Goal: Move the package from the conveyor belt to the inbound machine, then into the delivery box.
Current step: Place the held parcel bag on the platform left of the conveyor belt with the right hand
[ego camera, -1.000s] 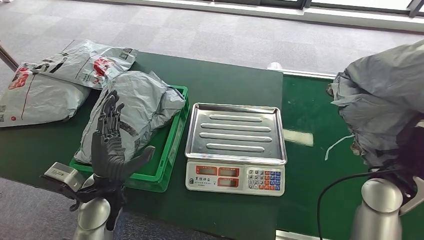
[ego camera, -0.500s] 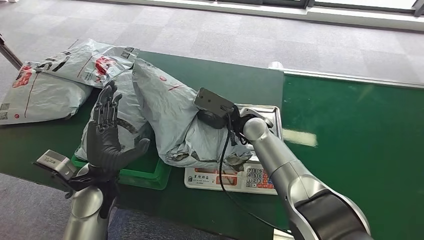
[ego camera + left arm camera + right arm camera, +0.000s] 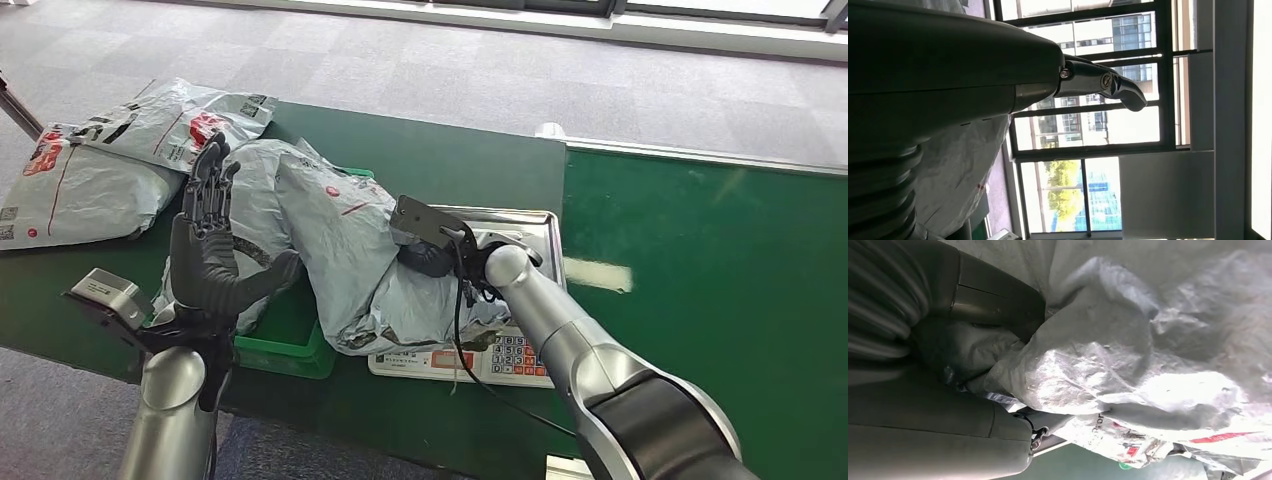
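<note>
package (image 3: 370,255) gripped by right hand (image 3: 432,258); four packages total.

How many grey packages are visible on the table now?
4. Two lie at the table's far left; one lies in the green crate; the right hand holds one over the scale. More may be hidden beneath.

Package (image 3: 360,250) sprawled over scale (image 3: 520,355), crate (image 3: 290,345)
</note>
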Controlling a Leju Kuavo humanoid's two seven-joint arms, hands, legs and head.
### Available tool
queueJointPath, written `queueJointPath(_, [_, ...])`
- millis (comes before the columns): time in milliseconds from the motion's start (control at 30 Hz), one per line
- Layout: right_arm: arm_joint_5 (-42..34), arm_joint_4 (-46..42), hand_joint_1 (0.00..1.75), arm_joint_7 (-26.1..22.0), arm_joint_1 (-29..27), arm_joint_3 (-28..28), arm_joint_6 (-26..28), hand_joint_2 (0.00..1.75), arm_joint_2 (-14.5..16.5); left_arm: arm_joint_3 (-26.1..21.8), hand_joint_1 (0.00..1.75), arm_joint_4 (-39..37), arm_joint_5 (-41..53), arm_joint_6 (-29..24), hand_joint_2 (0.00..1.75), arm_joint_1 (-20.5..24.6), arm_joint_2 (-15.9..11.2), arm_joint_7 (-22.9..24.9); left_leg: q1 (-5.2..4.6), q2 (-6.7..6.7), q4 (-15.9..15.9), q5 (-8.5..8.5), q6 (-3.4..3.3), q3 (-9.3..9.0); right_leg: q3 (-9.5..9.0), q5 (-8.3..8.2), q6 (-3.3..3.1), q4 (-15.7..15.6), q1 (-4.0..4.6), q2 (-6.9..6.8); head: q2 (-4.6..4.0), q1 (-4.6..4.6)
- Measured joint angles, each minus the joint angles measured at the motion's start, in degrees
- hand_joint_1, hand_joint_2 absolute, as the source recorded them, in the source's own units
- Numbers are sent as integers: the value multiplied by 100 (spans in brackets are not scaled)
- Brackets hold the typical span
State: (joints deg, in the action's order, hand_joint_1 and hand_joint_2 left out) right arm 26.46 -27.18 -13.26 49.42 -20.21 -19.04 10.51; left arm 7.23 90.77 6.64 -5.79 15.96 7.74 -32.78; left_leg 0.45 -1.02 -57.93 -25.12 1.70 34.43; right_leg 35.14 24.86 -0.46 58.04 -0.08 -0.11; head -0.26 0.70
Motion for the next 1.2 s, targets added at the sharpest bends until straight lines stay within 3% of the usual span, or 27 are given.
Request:
queueJointPath(33, [-5,15,17,12,1,-14,-10,175,0,-8,0,-11,-4,-5,175,-1,-8,-18,0,0,0,0,0,0,0,0,0,0,0,0,0,0])
queueJointPath(67, [-10,31,0,23,2,-28,-16,175,0,-16,0,-19,-9,-8,175,-3,-17,-36,0,0,0,0,0,0,1,0,0,0,0,0,0,0])
queueJointPath(700, [-112,86,0,-70,4,-120,-14,175,0,-40,0,-28,-15,-30,175,-82,-121,-122,0,1,0,0,1,2,2,0,-1,0,0,1,0,0])
queueJointPath(1200, [-1243,-547,0,-1089,-251,15,726,175,-37,-44,0,98,165,-313,175,-410,-267,-427,0,5,0,0,1,3,10,0,-1,0,0,7,0,0])
